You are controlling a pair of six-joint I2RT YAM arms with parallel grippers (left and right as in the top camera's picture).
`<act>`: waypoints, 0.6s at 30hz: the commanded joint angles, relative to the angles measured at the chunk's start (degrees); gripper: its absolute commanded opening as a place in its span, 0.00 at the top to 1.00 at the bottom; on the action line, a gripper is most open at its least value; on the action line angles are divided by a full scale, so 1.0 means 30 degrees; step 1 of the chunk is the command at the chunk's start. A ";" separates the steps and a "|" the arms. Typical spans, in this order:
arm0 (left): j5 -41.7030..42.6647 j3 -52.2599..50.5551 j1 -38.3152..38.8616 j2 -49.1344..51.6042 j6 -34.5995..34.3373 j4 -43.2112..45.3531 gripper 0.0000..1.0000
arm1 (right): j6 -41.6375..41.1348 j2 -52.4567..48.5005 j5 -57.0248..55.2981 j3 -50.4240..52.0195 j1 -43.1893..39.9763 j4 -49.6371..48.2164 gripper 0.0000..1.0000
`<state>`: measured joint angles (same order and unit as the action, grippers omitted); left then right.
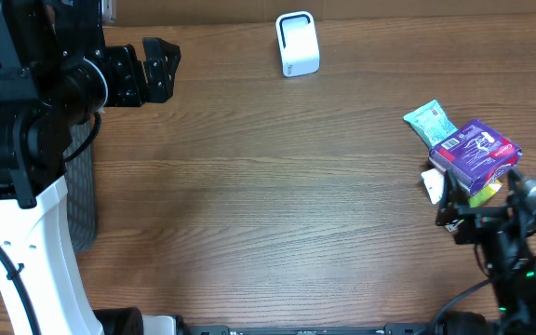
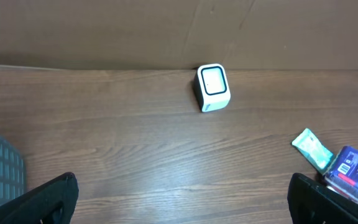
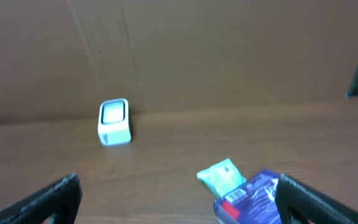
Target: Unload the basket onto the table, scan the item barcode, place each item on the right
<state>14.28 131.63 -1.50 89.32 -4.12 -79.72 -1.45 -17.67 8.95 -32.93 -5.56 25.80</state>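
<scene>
You are working over the brown wooden bench (image 1: 268,214). Your right claw (image 3: 182,208) is gaping wide and empty at near right. The purple printed cardboard box (image 1: 477,152) is lying just ahead of it, with its long axis running roughly left-right. Your left claw (image 1: 147,73), equally wide, is hanging far left, well apart. The white boxy scanner (image 1: 297,44) is sitting far centre.

no wording clear enough to read anywhere, purple box (image 1: 475,151) carries white print and a red label patch, too small and blurred to make out, teal packet (image 1: 430,122) shows faint unreadable markings
</scene>
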 commanded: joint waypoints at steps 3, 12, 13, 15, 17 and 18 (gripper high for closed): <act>-0.0036 0.0189 0.0007 0.0138 0.0306 0.0066 0.00 | 0.0073 0.2703 -0.0772 0.4197 0.0823 -0.3388 0.00; -0.0036 0.0189 0.0007 0.0138 0.0306 0.0066 0.00 | 0.0066 0.5457 -0.1923 0.9311 0.2106 -0.6870 0.00; -0.0036 0.0189 0.0007 0.0138 0.0306 0.0066 0.00 | 0.0066 0.5595 -0.1923 0.9653 0.2106 -0.7125 0.00; -0.0036 0.0189 0.0007 0.0138 0.0306 0.0066 0.01 | 0.0066 0.5850 -0.1967 1.0258 0.2106 -0.7351 0.00; -0.0036 0.0189 0.0007 0.0138 0.0306 0.0066 0.00 | 0.0007 0.5850 -0.1953 1.0768 0.2106 -0.7563 0.00; -0.0036 0.0189 0.0007 0.0138 0.0306 0.0066 0.00 | -0.0022 0.5850 -0.1960 1.0834 0.2106 -0.7111 0.00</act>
<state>14.28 131.63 -1.50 89.32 -4.12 -79.72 -1.45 -0.89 4.01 -1.80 0.40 4.05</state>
